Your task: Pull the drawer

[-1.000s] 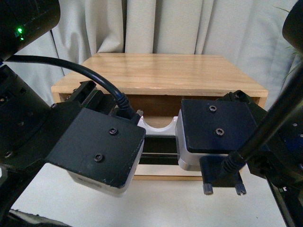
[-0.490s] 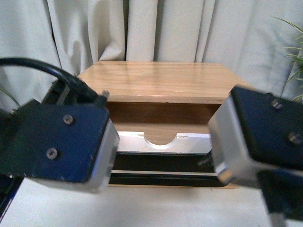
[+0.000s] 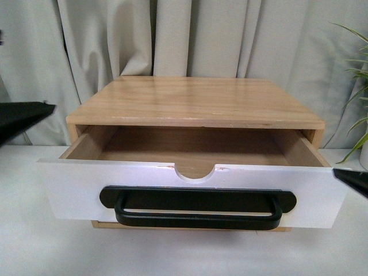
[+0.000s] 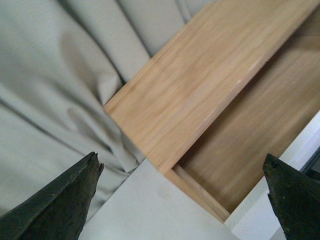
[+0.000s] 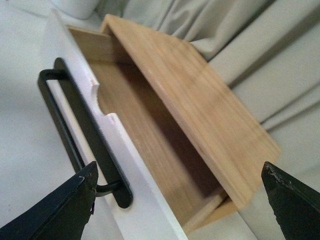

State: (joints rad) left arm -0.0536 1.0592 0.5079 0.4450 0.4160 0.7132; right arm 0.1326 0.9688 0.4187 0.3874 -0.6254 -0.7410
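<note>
Facing me, the drawer (image 3: pixel 247 179) sits open, its bar handle (image 3: pixel 198 199) lying crosswise — left gripper (image 4: pixel 181 165) and right gripper (image 5: pixel 177 172) flank it, both spread wide, holding nothing, touching nothing.

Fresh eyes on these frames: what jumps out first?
The drawer stands well out of its light-wood cabinet at centre. A long black bar handle runs across its white front. Neither hand touches it: the left hand and right hand are both open, fingers spread wide and gripping nothing.
</note>
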